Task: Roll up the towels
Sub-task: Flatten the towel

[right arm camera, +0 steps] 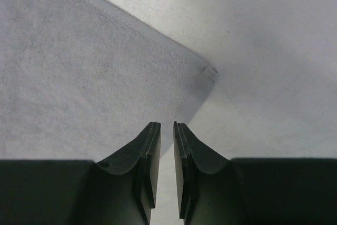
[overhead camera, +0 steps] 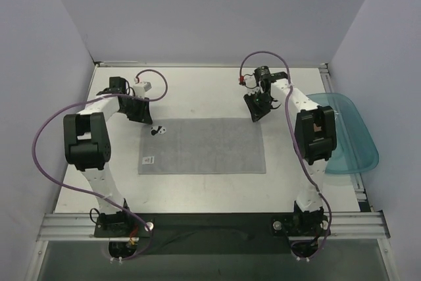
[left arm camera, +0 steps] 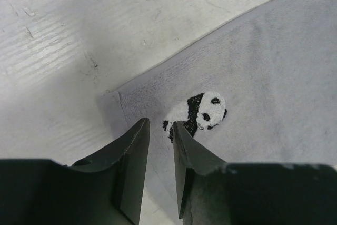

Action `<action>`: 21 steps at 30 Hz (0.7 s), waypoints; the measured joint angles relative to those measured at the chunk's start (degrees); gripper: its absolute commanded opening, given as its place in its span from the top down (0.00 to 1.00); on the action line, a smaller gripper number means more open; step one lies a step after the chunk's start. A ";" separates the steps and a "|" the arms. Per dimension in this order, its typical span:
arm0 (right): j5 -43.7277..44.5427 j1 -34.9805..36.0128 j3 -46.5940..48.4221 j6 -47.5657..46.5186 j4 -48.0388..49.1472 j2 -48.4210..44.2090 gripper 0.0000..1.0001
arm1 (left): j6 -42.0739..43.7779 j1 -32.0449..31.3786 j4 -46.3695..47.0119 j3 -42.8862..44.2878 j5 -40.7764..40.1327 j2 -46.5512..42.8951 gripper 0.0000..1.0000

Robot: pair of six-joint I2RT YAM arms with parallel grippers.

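Observation:
A light grey towel (overhead camera: 204,146) lies flat and unrolled in the middle of the table. It has a panda patch (overhead camera: 157,129) at its far left corner and a small white label (overhead camera: 148,160) on its left edge. My left gripper (overhead camera: 146,118) hovers just over that far left corner, jaws a narrow gap apart and empty. In the left wrist view (left arm camera: 161,122) the panda (left arm camera: 202,111) lies just beyond the fingertips. My right gripper (overhead camera: 256,113) hovers at the towel's far right corner (right arm camera: 208,69), narrowly open and empty (right arm camera: 167,124). The rust-brown towel is out of view.
A translucent teal plastic tray (overhead camera: 358,156) sits at the table's right edge, beside the right arm. Purple cables loop over both arms. Grey walls enclose the table on the left, back and right.

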 measured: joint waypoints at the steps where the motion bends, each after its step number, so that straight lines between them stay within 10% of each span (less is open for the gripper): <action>1: -0.02 -0.11 0.52 0.31 -0.31 1.42 0.83 | -0.39 -0.02 0.04 0.37 -0.02 1.22 0.65; 16: 1.81 -1.99 13.46 5.46 -2.84 15.87 0.85 | -3.17 0.00 0.31 10.86 -6.01 11.34 0.66; 21: 1.36 -2.56 15.08 5.77 -3.41 16.04 0.72 | -2.64 0.15 0.42 12.37 -3.72 12.07 0.35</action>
